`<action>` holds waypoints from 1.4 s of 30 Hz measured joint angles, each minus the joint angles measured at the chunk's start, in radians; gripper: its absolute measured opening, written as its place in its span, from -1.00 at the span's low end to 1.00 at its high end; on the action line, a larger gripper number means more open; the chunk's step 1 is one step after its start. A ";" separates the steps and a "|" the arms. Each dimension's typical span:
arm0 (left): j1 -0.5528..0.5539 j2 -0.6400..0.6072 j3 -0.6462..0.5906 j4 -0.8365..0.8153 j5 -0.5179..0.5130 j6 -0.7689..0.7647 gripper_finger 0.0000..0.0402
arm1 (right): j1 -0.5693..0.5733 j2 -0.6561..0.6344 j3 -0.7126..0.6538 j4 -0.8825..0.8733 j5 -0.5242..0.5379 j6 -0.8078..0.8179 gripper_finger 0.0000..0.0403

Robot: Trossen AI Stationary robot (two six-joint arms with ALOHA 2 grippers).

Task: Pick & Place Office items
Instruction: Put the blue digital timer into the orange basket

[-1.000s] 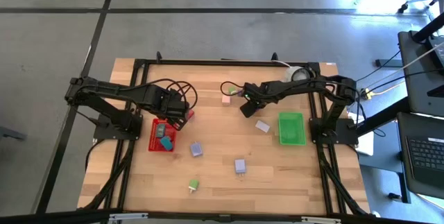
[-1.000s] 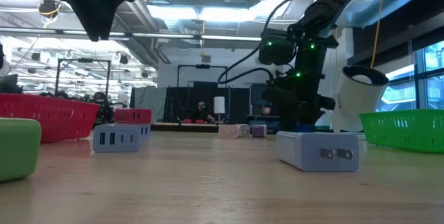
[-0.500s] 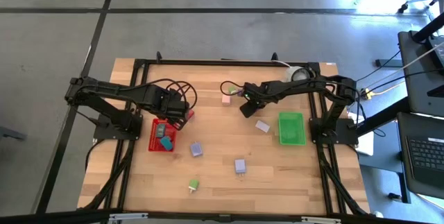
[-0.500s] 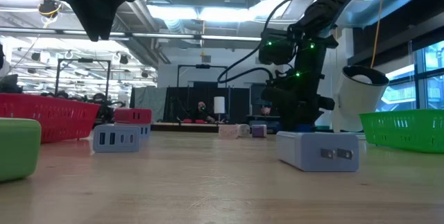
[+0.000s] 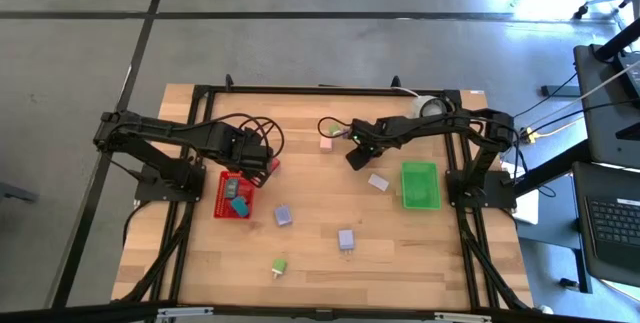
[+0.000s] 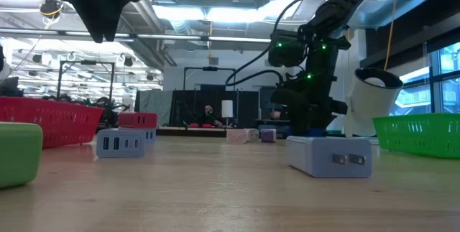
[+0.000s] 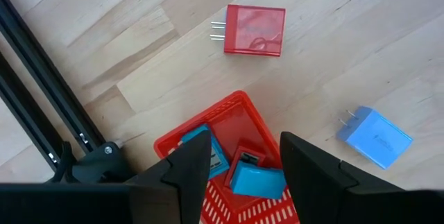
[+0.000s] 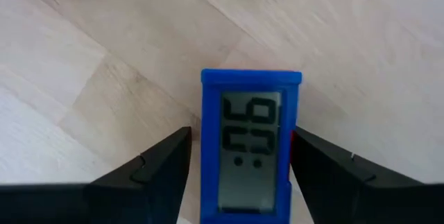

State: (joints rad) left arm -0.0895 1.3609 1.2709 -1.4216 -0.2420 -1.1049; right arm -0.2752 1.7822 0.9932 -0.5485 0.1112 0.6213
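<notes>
Nothing has shifted since the earlier frames. Right gripper (image 8: 239,172) sits low on the table centre, fingers (image 8: 149,172) flanking the blue digital clock (image 8: 251,144) with slight gaps, not clamped. Left gripper (image 7: 239,165) hovers parted and empty over the red tray (image 7: 170,144).

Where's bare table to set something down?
Free: the near right corner, past the lavender plug and below the green tray; also the near left strip below the red tray. Crowded: the middle, with scattered plugs between the trays.
</notes>
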 joint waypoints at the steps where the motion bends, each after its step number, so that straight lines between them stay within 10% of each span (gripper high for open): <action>1: 0.000 0.000 0.000 0.003 0.000 0.000 -0.16 | 0.000 -0.005 0.000 -0.001 0.000 0.003 0.16; 31: 0.000 0.000 0.000 0.008 -0.003 0.000 -0.16 | 0.000 -0.057 0.000 -0.008 0.004 0.006 -0.22; 42: 0.000 0.000 0.000 0.027 -0.058 -0.022 -0.16 | 0.011 -0.293 0.000 0.045 0.067 -0.017 -0.21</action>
State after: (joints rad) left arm -0.0895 1.3609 1.2709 -1.3946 -0.2998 -1.1270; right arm -0.2639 1.4892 0.9932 -0.5034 0.1787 0.6046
